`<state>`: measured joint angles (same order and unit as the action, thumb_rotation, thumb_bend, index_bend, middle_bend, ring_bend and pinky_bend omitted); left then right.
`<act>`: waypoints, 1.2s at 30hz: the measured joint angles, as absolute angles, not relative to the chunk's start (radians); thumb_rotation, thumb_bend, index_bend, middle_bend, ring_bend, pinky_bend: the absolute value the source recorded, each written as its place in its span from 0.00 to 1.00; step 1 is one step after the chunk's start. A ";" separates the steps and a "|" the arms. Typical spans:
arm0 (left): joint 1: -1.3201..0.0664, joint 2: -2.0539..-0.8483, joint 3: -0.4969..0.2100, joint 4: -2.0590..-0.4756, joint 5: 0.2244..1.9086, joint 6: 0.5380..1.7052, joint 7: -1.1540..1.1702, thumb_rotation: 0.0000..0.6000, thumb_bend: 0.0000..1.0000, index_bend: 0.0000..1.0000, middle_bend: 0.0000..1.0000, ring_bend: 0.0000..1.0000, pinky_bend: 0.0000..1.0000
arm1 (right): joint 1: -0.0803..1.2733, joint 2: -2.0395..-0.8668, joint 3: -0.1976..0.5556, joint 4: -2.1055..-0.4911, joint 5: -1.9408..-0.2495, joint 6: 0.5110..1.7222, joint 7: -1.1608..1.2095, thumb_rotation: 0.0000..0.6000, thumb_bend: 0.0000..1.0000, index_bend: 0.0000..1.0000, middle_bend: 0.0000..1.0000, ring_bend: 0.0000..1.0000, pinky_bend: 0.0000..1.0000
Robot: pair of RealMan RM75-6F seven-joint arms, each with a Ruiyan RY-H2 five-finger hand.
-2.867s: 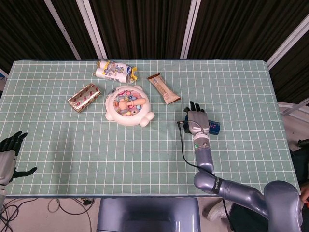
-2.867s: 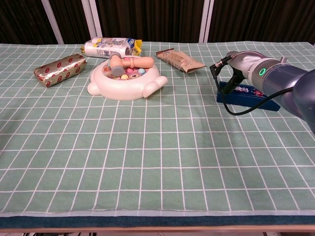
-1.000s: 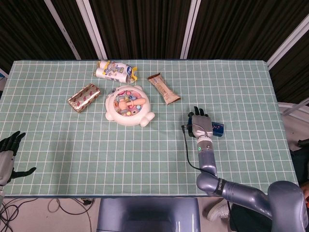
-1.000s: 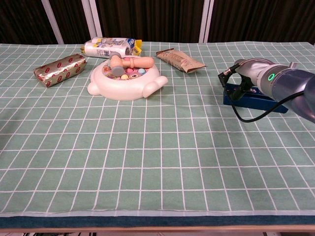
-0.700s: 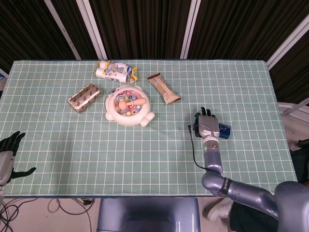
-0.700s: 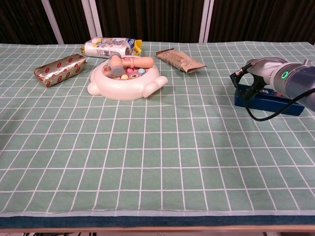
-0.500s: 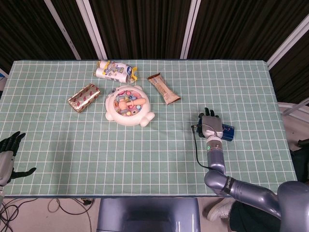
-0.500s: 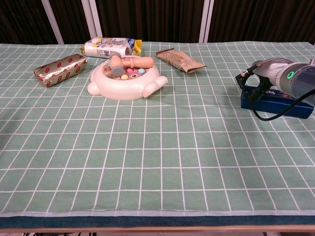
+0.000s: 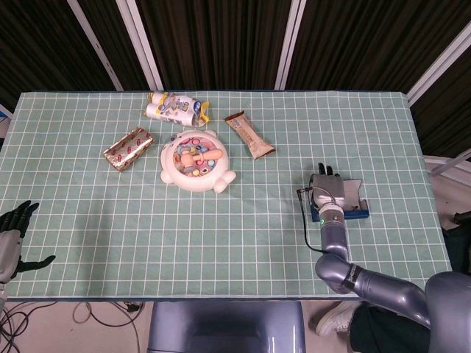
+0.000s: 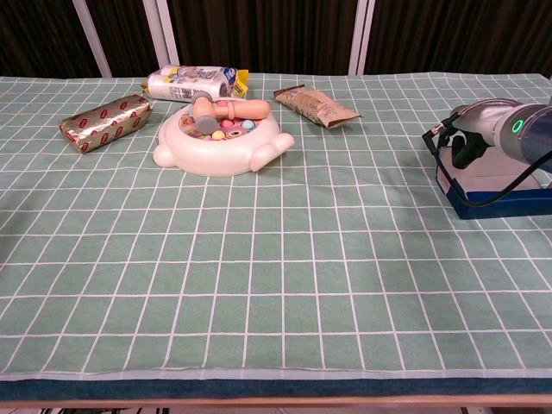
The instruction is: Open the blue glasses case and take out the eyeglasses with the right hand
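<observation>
Blue glasses case (image 10: pixel 493 191) looks light and slidey, so pin its rim; right hand (image 9: pixel 328 190) rests on it, grip unclear, left hand (image 9: pixel 10 237) spread empty.

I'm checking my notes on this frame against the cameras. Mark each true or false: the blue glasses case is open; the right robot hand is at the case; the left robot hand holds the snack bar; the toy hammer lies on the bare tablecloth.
1. The blue glasses case is open: true, its pale inside shows.
2. The right robot hand is at the case: true.
3. The left robot hand holds the snack bar: false, it hangs open at the table's edge, far from the bar.
4. The toy hammer lies on the bare tablecloth: false, it rests on the white toy tray.
</observation>
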<state>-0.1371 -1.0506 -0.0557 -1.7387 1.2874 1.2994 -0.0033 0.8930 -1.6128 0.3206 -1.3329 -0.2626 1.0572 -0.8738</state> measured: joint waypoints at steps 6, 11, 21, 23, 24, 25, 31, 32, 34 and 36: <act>-0.136 -1.050 -0.056 -1.739 1.286 1.299 -0.006 1.00 0.06 0.00 0.00 0.00 0.00 | 0.901 -1.608 0.319 -1.300 -0.249 1.056 -0.887 1.00 0.93 0.32 0.01 0.00 0.20; -0.137 -1.050 -0.056 -1.738 1.289 1.300 -0.004 1.00 0.06 0.00 0.00 0.00 0.00 | 0.894 -1.590 0.321 -1.316 -0.279 1.062 -0.864 1.00 0.75 0.25 0.01 0.00 0.20; -0.137 -1.052 -0.052 -1.735 1.303 1.303 -0.001 1.00 0.06 0.00 0.00 0.00 0.00 | 0.846 -1.492 0.301 -1.516 -0.404 1.127 -0.804 1.00 0.69 0.18 0.00 0.00 0.20; -0.136 -1.052 -0.051 -1.734 1.307 1.306 -0.002 1.00 0.06 0.00 0.00 0.00 0.00 | 0.836 -1.467 0.295 -1.563 -0.416 1.142 -0.801 1.00 0.69 0.18 0.00 0.00 0.20; -0.136 -1.052 -0.050 -1.733 1.309 1.307 -0.002 1.00 0.06 0.00 0.00 0.00 0.00 | 0.829 -1.450 0.290 -1.594 -0.422 1.152 -0.801 1.00 0.69 0.18 0.00 0.00 0.20; -0.136 -1.052 -0.050 -1.732 1.312 1.309 -0.002 1.00 0.06 0.00 0.00 0.00 0.00 | 0.824 -1.438 0.286 -1.616 -0.424 1.159 -0.801 1.00 0.69 0.18 0.00 0.00 0.20; -0.133 -1.054 -0.046 -1.729 1.325 1.317 0.003 1.00 0.06 0.00 0.00 0.00 0.00 | 0.787 -1.369 0.232 -1.748 -0.430 1.200 -0.816 1.00 0.76 0.18 0.00 0.00 0.20; -0.133 -1.054 -0.045 -1.729 1.326 1.318 0.004 1.00 0.06 0.00 0.00 0.00 0.00 | 0.782 -1.362 0.221 -1.764 -0.433 1.206 -0.819 1.00 0.78 0.18 0.00 0.00 0.20; -0.132 -1.055 -0.044 -1.728 1.329 1.320 0.007 1.00 0.06 0.00 0.00 0.00 0.00 | 0.767 -1.350 0.197 -1.790 -0.442 1.221 -0.821 1.00 0.80 0.18 0.00 0.00 0.20; -0.131 -1.056 -0.044 -1.728 1.332 1.324 0.010 1.00 0.06 0.00 0.00 0.00 0.00 | 0.755 -1.342 0.182 -1.802 -0.450 1.231 -0.817 1.00 0.81 0.18 0.00 0.00 0.20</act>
<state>-0.1314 -1.0562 -0.0439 -1.7282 1.3321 1.3241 0.0095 0.7547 -1.3418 0.1815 -1.8021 -0.4500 1.2315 -0.8174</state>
